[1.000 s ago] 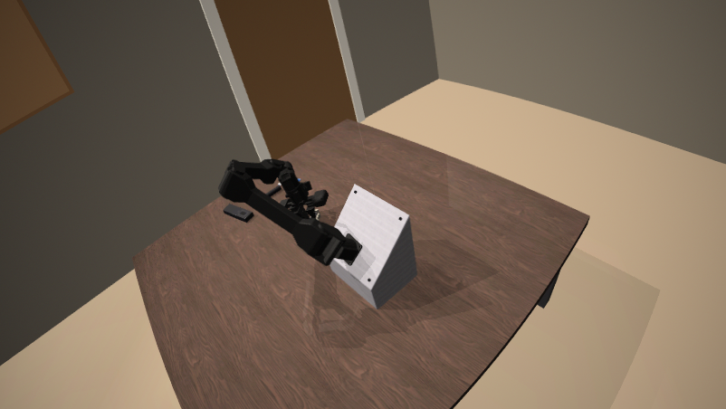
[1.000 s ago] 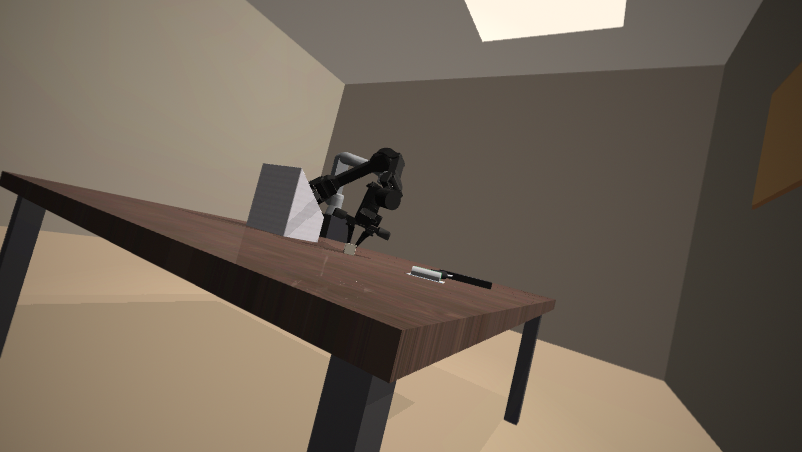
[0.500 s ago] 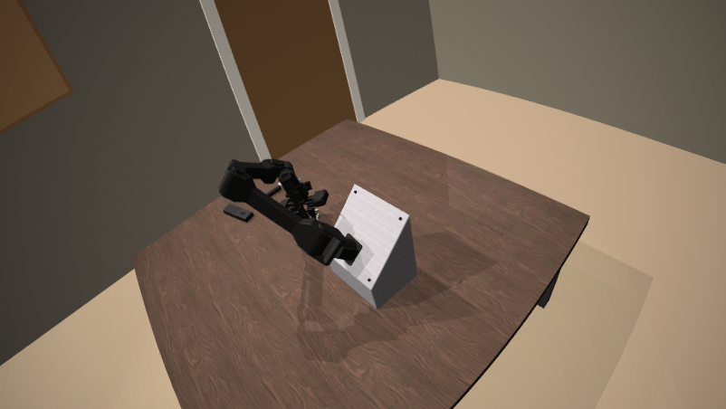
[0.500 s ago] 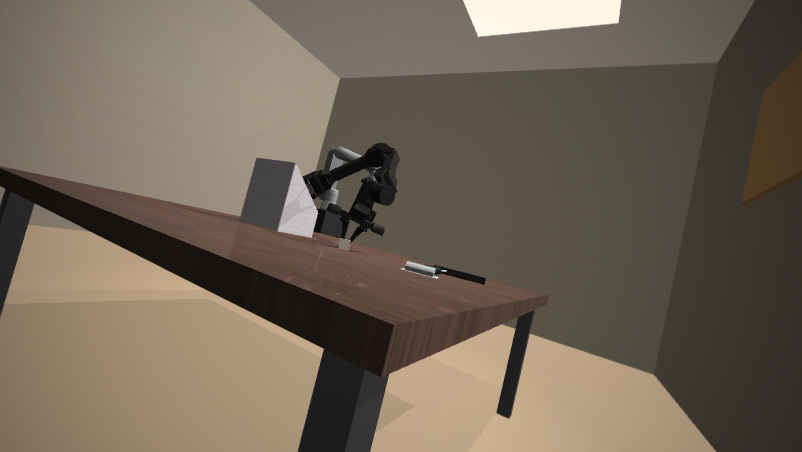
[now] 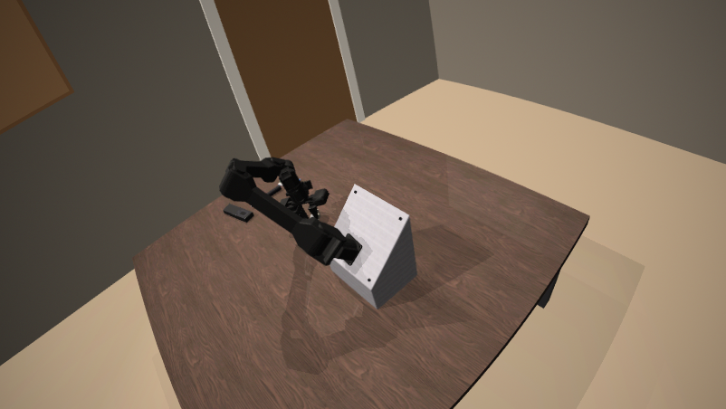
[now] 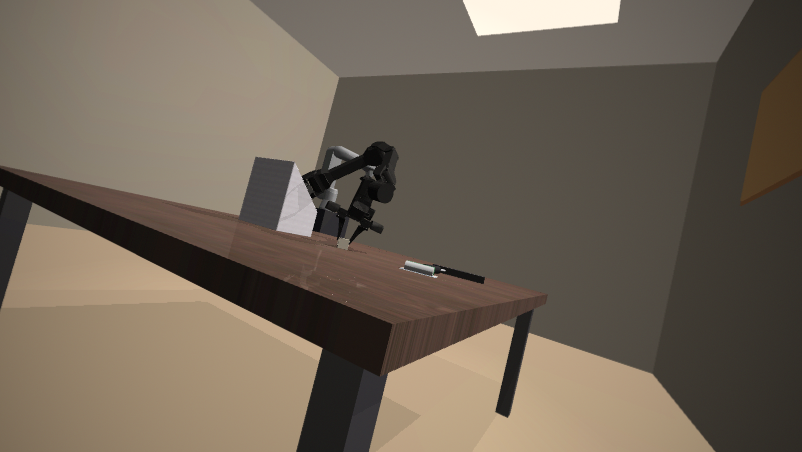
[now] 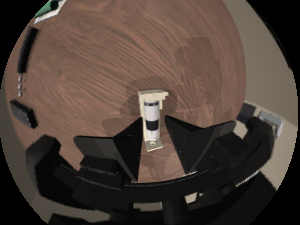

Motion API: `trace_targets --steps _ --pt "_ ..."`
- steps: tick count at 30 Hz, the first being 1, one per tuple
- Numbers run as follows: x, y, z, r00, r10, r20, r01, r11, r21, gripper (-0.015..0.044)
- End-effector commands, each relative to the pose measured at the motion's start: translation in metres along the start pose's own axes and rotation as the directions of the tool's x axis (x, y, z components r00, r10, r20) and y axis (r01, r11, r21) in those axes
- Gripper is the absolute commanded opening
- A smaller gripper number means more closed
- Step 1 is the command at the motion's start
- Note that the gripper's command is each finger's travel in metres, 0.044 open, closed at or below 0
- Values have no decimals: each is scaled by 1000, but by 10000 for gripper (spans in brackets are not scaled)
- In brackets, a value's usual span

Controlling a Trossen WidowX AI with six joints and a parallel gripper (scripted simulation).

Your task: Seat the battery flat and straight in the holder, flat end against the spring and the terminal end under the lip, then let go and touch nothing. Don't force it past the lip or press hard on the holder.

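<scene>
end effector (image 7: 151,136) open | battery (image 7: 151,120) in holder (image 7: 153,100) | fingers flank it

We find no readable text, label, brand, number or sign on anything here; any markings are too small or blurred to make out.

We see a table (image 5: 406,177) of dark brown wood with streaky grain and a faint sheen. The wedge block (image 5: 378,238) looks matt pale grey, finely ribbed. The arm (image 5: 274,208) appears matt black plastic.
</scene>
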State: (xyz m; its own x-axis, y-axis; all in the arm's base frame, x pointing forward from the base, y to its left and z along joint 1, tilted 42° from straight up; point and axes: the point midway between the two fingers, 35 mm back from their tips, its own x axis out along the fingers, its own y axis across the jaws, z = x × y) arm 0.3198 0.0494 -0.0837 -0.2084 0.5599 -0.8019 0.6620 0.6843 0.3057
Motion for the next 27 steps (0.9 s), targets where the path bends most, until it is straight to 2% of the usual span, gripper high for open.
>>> trace_targets --steps 1,6,8,13,17,27 --pt "-9 0 0 1000 0 8 0 1000 -8 163" --pt "-11 0 0 1000 0 8 0 1000 -8 163" --pt "-15 -2 1 1000 4 3 -4 1000 4 216" --pt "-70 -13 -1 1000 -1 10 1 1000 -6 347" --pt "-77 -16 -1 1000 -2 10 2 1000 -7 440" --pt "-77 -17 1 1000 -2 10 2 1000 -7 440"
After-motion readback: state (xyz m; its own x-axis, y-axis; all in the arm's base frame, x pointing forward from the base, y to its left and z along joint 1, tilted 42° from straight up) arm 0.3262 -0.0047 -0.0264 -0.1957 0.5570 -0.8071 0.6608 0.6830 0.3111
